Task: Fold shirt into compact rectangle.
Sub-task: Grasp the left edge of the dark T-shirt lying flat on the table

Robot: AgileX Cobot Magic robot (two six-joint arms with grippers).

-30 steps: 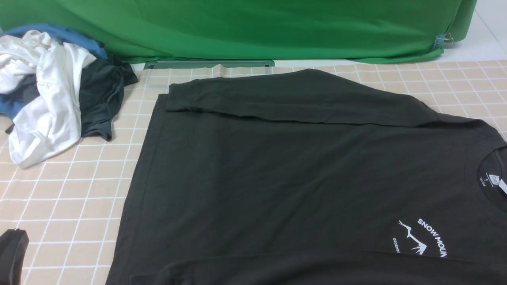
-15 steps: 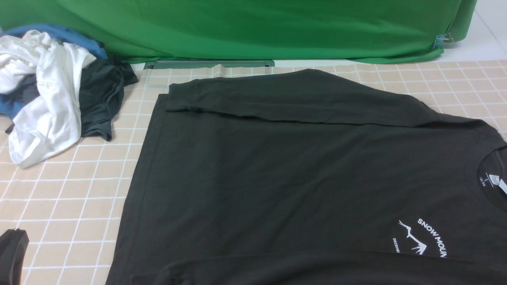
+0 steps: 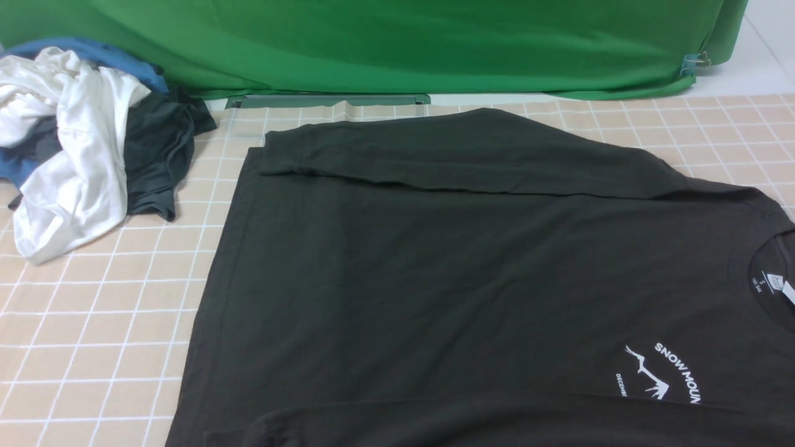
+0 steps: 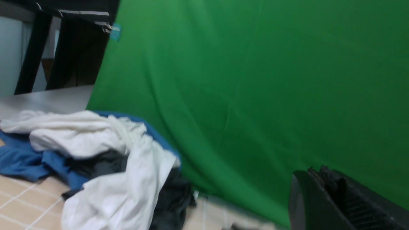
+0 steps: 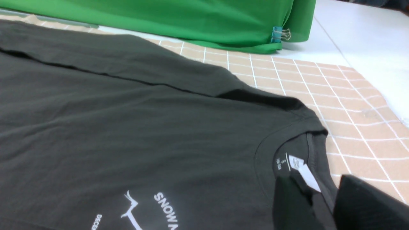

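Observation:
The black shirt [image 3: 435, 279] lies flat on the checked tablecloth, chest up, with its collar toward the right. Its white mountain logo [image 3: 649, 372] and "SNOW MOUN" lettering face up. The far sleeve [image 3: 466, 149] is folded across the body, and the near sleeve [image 3: 435, 422] lies along the front edge. My right gripper [image 5: 316, 185] is open, held well above the table, short of the collar, with the white neck label [image 5: 303, 171] showing between its jaws. My left gripper [image 4: 319, 174] is shut and empty, raised toward the green backdrop, and is out of the front view.
A heap of white, blue and dark clothes [image 3: 74, 143] lies at the back left. A green backdrop [image 3: 397, 43] hangs behind the table, held by a clip [image 3: 695, 62]. Bare checked tablecloth [image 3: 93, 323] shows left of the shirt.
The left gripper, earlier at the bottom left corner of the front view, has left that view. The shirt has not moved.

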